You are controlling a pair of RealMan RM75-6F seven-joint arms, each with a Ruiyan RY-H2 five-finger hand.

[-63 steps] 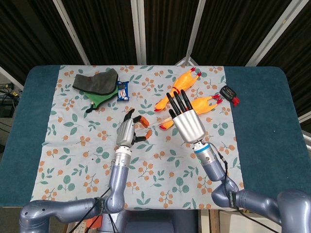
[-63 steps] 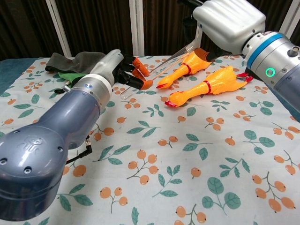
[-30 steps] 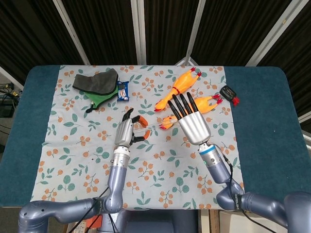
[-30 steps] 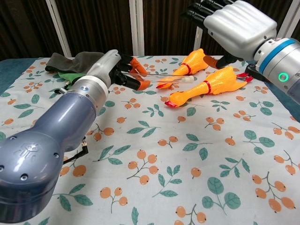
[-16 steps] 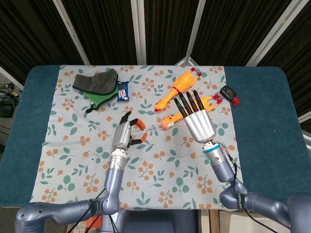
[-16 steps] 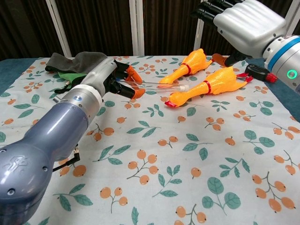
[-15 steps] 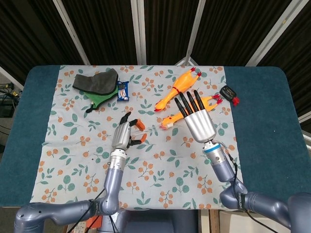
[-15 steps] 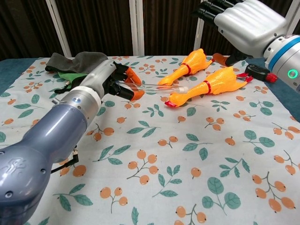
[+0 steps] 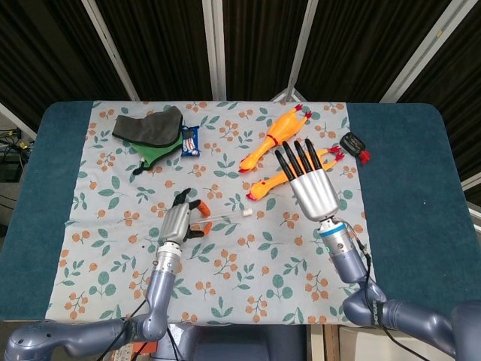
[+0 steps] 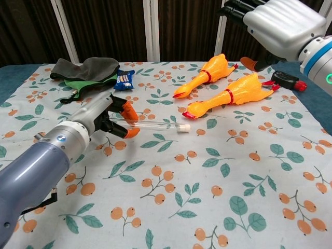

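Glass, we guessed, made the thin tube (image 10: 153,125) slippery and easy to break, so our left hand (image 10: 106,118) pinched one end while our right hand (image 9: 313,189) stayed spread wide.

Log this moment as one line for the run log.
left robot hand: holds clear tube low over cloth | right robot hand: open, raised above rubber chickens

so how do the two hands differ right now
The left hand sits low over the floral cloth, orange-tipped fingers pinching a clear tube; the right hand is raised above the nearer rubber chicken, holding nothing. The left's fingers curl in; the right's black fingers are straight and spread. Both have silver backs.
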